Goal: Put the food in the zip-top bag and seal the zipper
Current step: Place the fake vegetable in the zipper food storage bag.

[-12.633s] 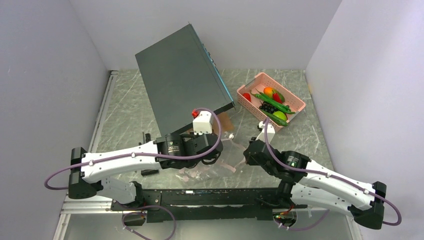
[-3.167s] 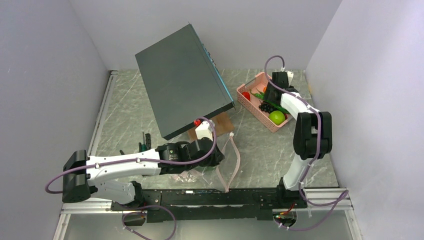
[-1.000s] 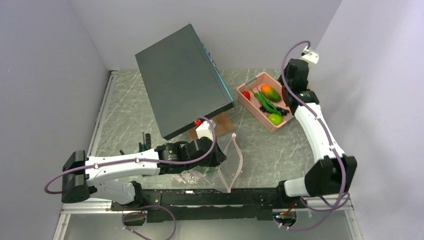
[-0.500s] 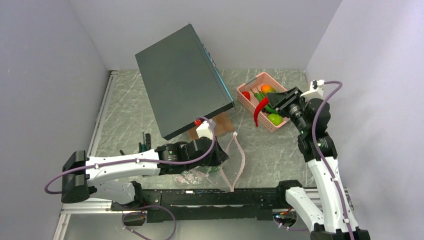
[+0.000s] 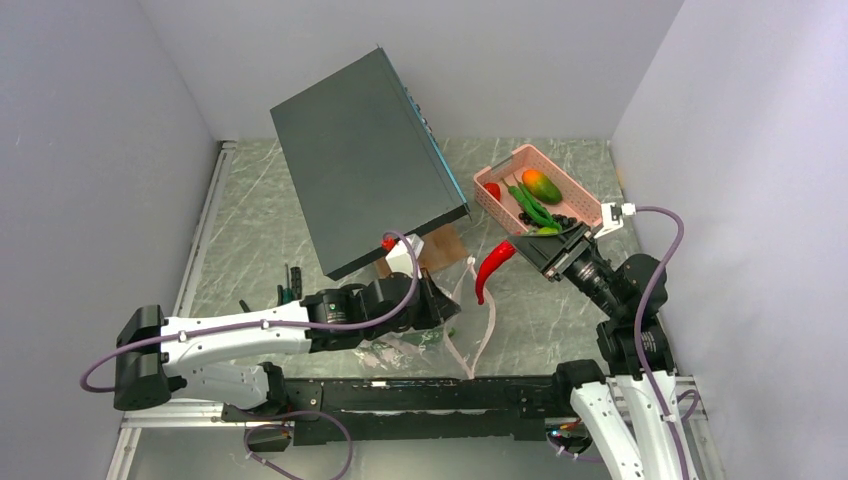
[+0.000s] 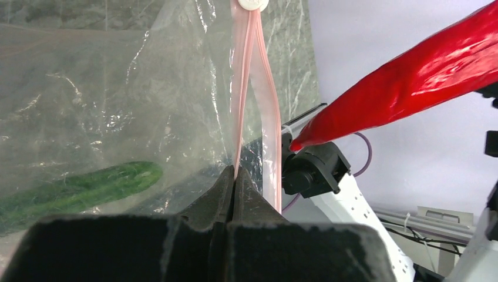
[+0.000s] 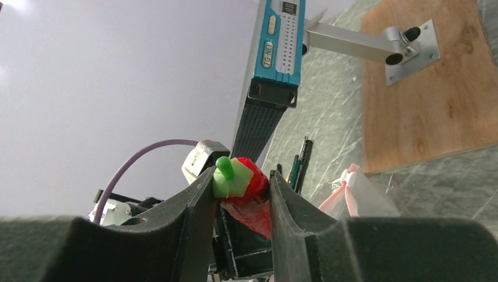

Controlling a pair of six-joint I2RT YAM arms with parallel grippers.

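My right gripper (image 5: 530, 252) is shut on a red chili pepper (image 5: 492, 268) by its green-capped stem end (image 7: 242, 180); the pepper hangs in the air just right of the zip-top bag's mouth (image 5: 478, 305). My left gripper (image 6: 235, 175) is shut on the zipper (image 6: 242, 111), the pale pink strip, and holds the clear zip-top bag (image 6: 111, 100) up with its mouth parted. A cucumber lies inside the bag. More food, a mango (image 5: 541, 186), green pods (image 5: 533, 207) and a red piece (image 5: 492, 190), sits in the pink basket (image 5: 585, 200).
A big dark box (image 5: 362, 160) stands tilted on a bracket over a wooden plate (image 7: 423, 94) at the back centre. Small hand tools (image 5: 290, 282) lie on the marble table behind the left arm. Walls close in on both sides.
My right arm has carried the red pepper up out of the basket to the bag's mouth. The left gripper has shifted the bag's mouth slightly.
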